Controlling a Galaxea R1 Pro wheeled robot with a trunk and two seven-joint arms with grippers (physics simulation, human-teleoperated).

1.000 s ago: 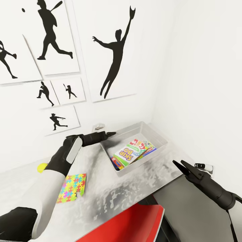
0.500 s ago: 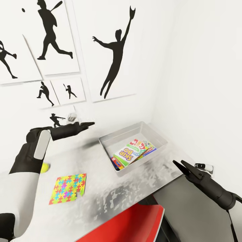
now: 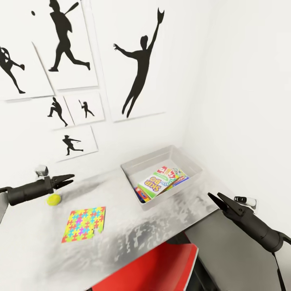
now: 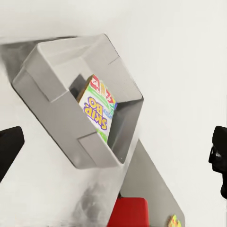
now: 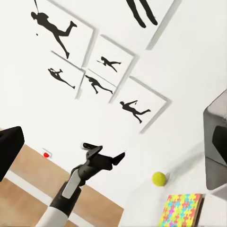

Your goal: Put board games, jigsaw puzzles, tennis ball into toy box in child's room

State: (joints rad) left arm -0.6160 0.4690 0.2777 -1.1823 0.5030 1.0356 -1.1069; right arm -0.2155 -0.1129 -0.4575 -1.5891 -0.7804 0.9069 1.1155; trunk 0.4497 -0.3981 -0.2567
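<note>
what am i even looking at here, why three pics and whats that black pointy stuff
It is a simulated robot with two arms, seen by three cameras at one moment. The big picture comes from its head, looking down over a white table. The black pointed things are its grippers, two-fingered claws: the left gripper hovers open above a tennis ball, and the right gripper is open too. Neither holds anything.

The other two pictures come from cameras on each wrist. The left wrist one looks towards the grey toy box; the right wrist one looks across at the left arm, the ball and the wall posters.

On the table lie the ball, a colourful jigsaw puzzle and the toy box, which already holds printed board games. A red chair sits below.
</note>
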